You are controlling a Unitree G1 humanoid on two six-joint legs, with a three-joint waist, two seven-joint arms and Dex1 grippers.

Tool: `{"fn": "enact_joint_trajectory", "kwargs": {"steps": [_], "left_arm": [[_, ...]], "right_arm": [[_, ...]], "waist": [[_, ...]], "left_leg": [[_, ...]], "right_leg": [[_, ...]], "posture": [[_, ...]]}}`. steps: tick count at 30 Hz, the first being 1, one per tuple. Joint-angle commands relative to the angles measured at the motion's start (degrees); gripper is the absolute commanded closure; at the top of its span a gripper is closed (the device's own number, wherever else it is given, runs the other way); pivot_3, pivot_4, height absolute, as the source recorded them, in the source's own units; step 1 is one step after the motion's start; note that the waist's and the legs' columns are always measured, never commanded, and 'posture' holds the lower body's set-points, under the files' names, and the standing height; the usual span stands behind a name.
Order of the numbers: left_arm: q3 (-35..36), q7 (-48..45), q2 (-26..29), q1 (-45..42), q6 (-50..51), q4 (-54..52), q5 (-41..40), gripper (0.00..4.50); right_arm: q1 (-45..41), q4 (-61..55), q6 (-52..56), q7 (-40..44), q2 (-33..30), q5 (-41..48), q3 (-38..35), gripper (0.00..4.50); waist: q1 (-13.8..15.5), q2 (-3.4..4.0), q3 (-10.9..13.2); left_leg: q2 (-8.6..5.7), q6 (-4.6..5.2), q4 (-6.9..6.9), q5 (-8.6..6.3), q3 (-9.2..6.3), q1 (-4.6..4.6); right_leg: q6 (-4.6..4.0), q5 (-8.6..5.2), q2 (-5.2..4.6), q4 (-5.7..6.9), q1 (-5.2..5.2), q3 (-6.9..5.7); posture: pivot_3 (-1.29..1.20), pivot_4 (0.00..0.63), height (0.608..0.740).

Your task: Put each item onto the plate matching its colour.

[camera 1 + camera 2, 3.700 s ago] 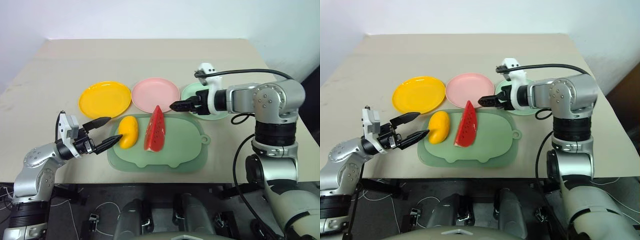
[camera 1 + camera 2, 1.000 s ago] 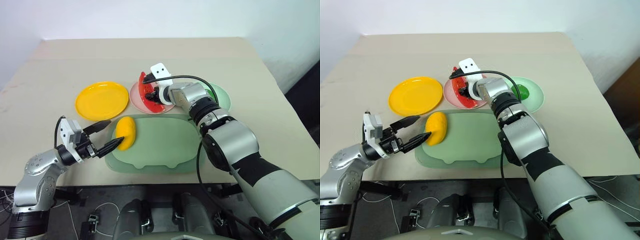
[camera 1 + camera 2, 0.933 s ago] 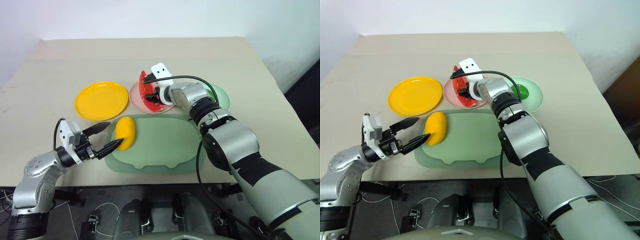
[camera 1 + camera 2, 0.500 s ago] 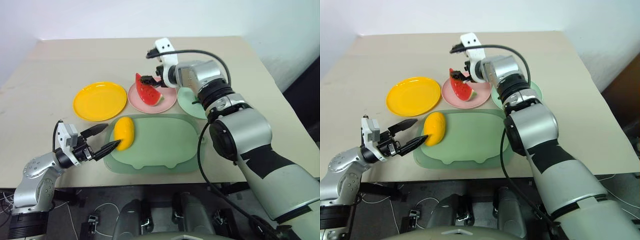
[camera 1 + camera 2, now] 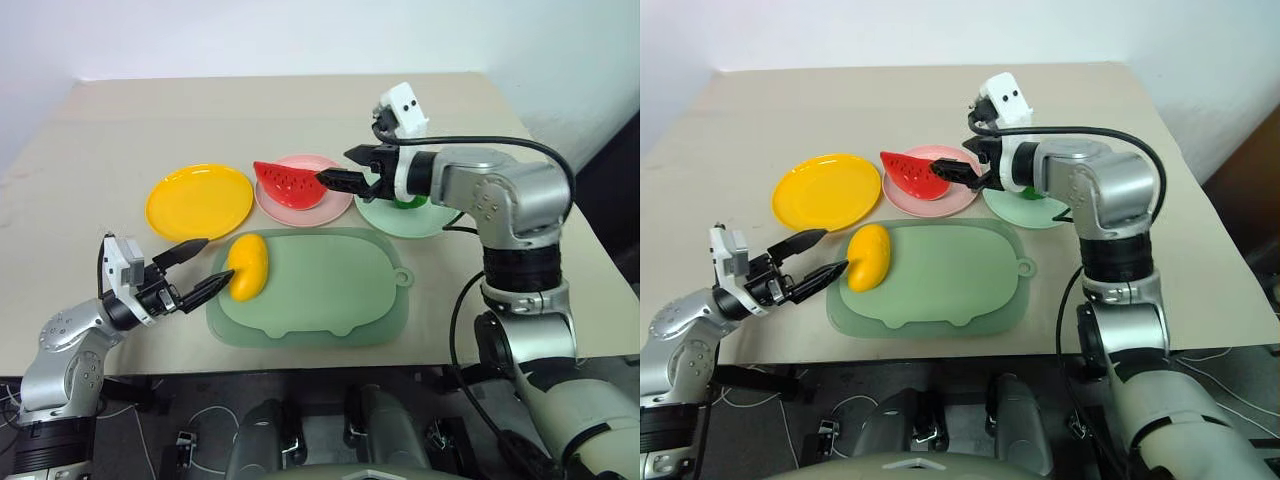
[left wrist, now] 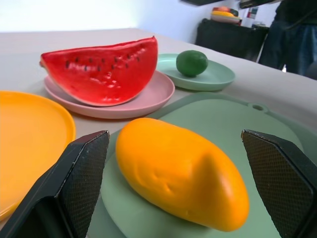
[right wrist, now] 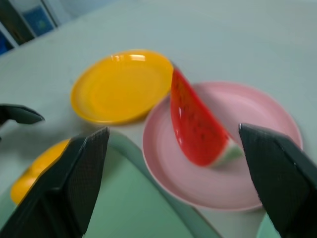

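Now we see the watermelon slice (image 5: 289, 182) lying on the pink plate (image 5: 335, 206); our right gripper (image 5: 338, 177), fingers spread and empty, half hides the lime (image 6: 191, 63) on the green plate (image 5: 432, 225); our left gripper (image 5: 207, 271), also spread, flanks the mango (image 5: 247, 266) on the mat (image 5: 330, 300).

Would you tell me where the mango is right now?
In the left eye view the mango lies on the left end of the green mat, just below the yellow plate.

A robot test lab, by the look of it: a bare beige worktop (image 5: 250, 120) against plain white walls (image 5: 300, 35), with loose cables (image 5: 200, 420) underneath.
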Motion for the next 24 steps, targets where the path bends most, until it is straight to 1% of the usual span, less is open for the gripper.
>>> {"fn": "enact_joint_trajectory", "kwargs": {"steps": [1, 5, 10, 12, 14, 16, 18, 21, 24], "left_arm": [[-0.2, 4.0, -1.4, -0.9, 2.0, -3.9, -1.0, 0.0], [-0.4, 11.2, -2.9, -1.9, 9.9, -7.2, -3.8, 0.0], [-0.7, 18.3, -2.9, -2.6, 18.7, -10.4, -5.8, 0.0], [-1.0, 20.8, -2.9, -2.9, 22.6, -11.4, -6.9, 0.0], [-2.4, 22.4, -2.6, -3.0, 25.6, -12.1, -6.6, 0.0], [-3.5, 23.6, -2.6, -3.4, 27.2, -12.4, -5.9, 0.0], [-4.2, 24.1, -3.2, -4.0, 27.4, -12.7, -5.9, 0.0], [-5.1, 24.7, -3.7, -4.9, 27.8, -12.9, -6.0, 0.0], [-5.8, 25.7, -4.3, -6.1, 28.4, -12.9, -5.9, 0.0]], "right_arm": [[4.7, -7.1, 3.9, -1.9, -1.6, 2.3, -0.9, 0.07], [5.4, -8.0, 5.5, -3.2, -2.1, 4.0, -3.1, 0.07], [7.4, -10.1, 6.0, -1.8, -5.6, 6.9, -4.1, 0.07], [9.4, -13.3, 4.2, 0.7, -8.0, 9.0, -4.0, 0.07], [13.7, -18.2, -3.1, 4.4, -11.1, 9.3, -3.4, 0.07], [17.0, -20.6, -7.7, 6.1, -12.5, 9.8, -3.6, 0.07], [19.7, -21.4, -11.2, 6.5, -12.3, 10.3, -4.2, 0.07], [23.8, -21.7, -20.5, 5.3, -10.0, 8.5, -4.4, 0.07], [27.3, -21.5, -23.7, 6.1, -10.8, 8.0, -2.3, 0.07]], "waist": [[0.5, 0.0, 0.0], [1.0, 0.03, 0.0], [1.2, 0.02, 0.0], [1.3, 0.02, 0.0], [1.5, 0.02, 0.0], [1.6, 0.01, 0.0], [1.5, 0.0, 0.0], [1.7, 0.0, 0.0], [2.2, 0.0, 0.0]], "left_leg": [[-0.01, 0.0, 0.0, 0.0, 0.0, 0.02], [-0.01, 0.0, 0.02, 0.0, 0.04, 0.01], [-0.01, 0.02, 0.02, 0.0, 0.03, 0.03], [-0.01, 0.02, 0.02, 0.0, 0.02, 0.04], [-0.01, 0.02, 0.02, 0.0, 0.02, 0.05], [-0.01, 0.03, 0.02, -0.01, 0.01, 0.09], [0.01, 0.03, -0.02, -0.02, -0.01, 0.27], [0.02, 0.04, -0.02, -0.02, -0.07, 0.33], [0.0, 0.04, -0.08, -0.02, -0.07, 0.31]], "right_leg": [[-0.01, 0.0, -0.01, -0.04, 0.03, 0.0], [-0.16, -0.08, -0.01, -0.08, 0.04, 0.03], [-0.01, 0.0, 0.03, -0.09, 0.08, 0.02], [0.0, 0.0, 0.04, -0.09, 0.08, 0.02], [0.0, 0.0, 0.05, -0.1, 0.09, 0.02], [0.16, -0.1, 0.06, -0.14, 0.16, 0.01], [0.2, -0.14, 0.1, -0.3, 0.35, -0.01], [0.05, -0.21, 0.12, -0.4, 0.46, -0.04], [0.04, -0.2, 0.13, -0.49, 0.47, -0.04]], "posture": [[0.0, 0.15, 0.696], [0.0, 0.15, 0.696], [0.0, 0.15, 0.696], [0.0, 0.15, 0.696], [0.0, 0.15, 0.696], [0.0, 0.15, 0.696], [0.0, 0.15, 0.696], [0.0, 0.15, 0.696], [0.0, 0.15, 0.696]]}}
